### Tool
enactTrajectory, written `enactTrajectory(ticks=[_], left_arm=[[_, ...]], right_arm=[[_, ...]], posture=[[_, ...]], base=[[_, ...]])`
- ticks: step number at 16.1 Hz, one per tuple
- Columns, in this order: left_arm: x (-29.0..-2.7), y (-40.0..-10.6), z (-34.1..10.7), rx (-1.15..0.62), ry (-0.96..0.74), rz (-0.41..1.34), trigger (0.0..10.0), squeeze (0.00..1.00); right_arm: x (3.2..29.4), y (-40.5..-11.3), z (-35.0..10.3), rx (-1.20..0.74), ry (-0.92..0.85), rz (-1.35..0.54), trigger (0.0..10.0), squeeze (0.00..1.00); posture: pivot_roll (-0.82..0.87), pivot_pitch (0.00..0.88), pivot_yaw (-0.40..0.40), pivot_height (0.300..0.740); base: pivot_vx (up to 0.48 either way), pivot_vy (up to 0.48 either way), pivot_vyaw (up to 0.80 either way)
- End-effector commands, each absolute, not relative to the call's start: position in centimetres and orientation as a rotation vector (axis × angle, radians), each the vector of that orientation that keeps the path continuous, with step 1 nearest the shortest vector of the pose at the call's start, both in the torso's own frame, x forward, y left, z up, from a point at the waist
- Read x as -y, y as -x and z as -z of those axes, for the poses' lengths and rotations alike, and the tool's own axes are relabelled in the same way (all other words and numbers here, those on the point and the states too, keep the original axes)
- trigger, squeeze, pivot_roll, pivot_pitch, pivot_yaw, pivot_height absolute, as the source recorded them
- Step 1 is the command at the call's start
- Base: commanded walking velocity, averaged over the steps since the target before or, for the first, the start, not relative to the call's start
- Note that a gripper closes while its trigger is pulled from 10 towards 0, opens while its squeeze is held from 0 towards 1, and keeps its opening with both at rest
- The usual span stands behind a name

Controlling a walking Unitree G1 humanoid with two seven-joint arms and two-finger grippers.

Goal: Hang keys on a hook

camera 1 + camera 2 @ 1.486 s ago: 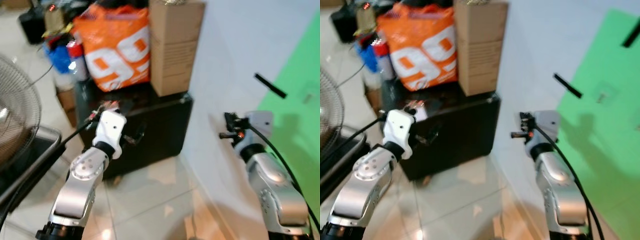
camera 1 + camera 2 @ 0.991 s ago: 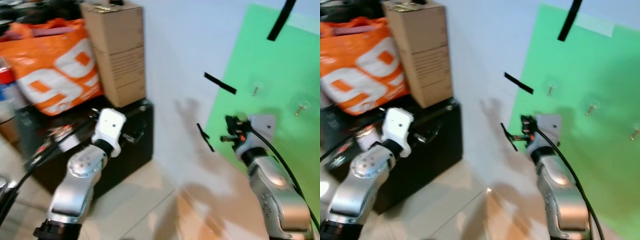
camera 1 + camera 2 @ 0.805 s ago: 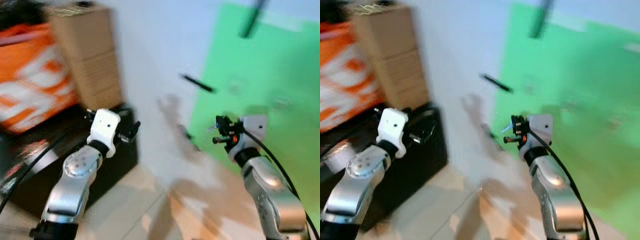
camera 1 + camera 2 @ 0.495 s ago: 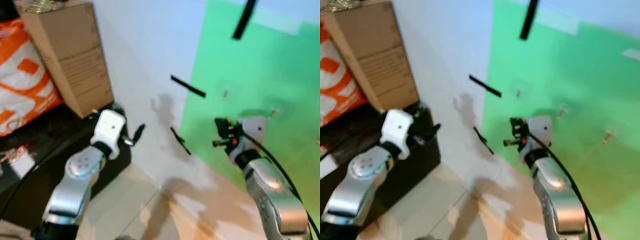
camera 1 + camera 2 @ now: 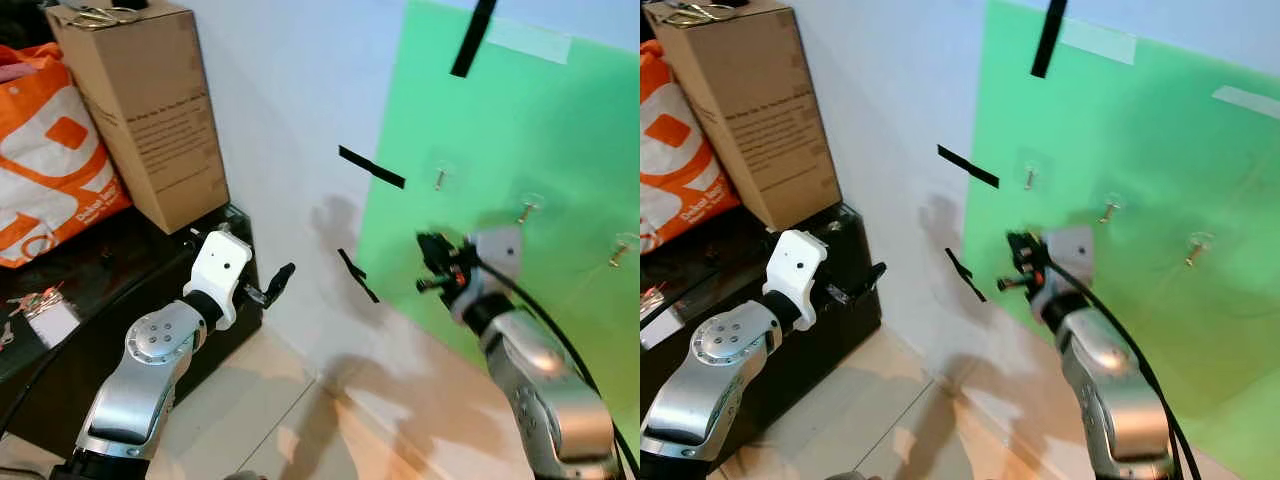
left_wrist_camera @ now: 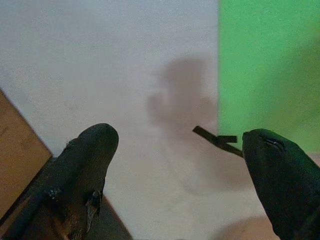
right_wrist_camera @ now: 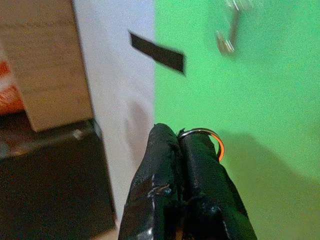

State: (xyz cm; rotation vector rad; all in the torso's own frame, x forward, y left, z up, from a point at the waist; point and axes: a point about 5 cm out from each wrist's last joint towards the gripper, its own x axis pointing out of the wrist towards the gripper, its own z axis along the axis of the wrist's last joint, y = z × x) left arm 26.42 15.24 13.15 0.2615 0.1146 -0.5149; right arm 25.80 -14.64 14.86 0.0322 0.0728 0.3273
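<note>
Holding my right tool (image 5: 1015,262) up in front of the bright green sheet (image 5: 1160,150) on the pale wall (image 5: 290,110), I see its two black fingers (image 7: 192,165) pressed tight together in the right wrist view, with a thin metal key ring (image 7: 207,135) pinched between their tips and curving out past them. I cannot make out any keys on that ring. Beyond the fingertips and above them sits a small metal hook on a clear pad (image 7: 231,35), apart from the ring. From the head camera I count three such hooks in a row on the green sheet: the nearest one (image 5: 1028,176) is just above my right tool, the middle hook (image 5: 1108,208) and the far hook (image 5: 1193,247) lie further to its right. Strips of black tape (image 5: 968,167) mark the wall to the left of that tool.

My left tool (image 5: 272,284) hangs lower, near the edge of the black cabinet (image 5: 90,310), with its fingers (image 6: 85,160) spread wide and nothing between them. Behind it on the cabinet stand a brown cardboard box (image 5: 140,105) and an orange printed bag (image 5: 45,150).
</note>
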Motion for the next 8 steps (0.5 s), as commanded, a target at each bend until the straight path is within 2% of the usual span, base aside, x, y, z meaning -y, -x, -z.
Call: enactTrajectory(ticks=[1, 5, 8], left_arm=[[-15.0, -26.2, -13.5, -0.107, -0.267, 0.545, 10.0, 0.0], [-14.8, -25.9, -13.5, -0.115, -0.264, 0.595, 10.0, 0.0], [-14.6, -25.7, -13.6, -0.113, -0.25, 0.626, 10.0, 0.0]], right_arm=[[14.2, -26.1, -15.5, -0.052, -0.047, -0.369, 10.0, 0.0], [12.9, -27.5, -17.0, 0.006, -0.052, -0.464, 10.0, 0.0], [13.0, -28.7, -18.2, 0.053, -0.065, -0.469, 10.0, 0.0]], posture=[[-0.07, 0.0, -0.016, 0.74], [-0.07, 0.0, -0.019, 0.74], [-0.06, 0.0, -0.024, 0.74]], base=[[0.0, 0.0, 0.0], [0.0, 0.0, 0.0], [0.0, 0.0, 0.0]])
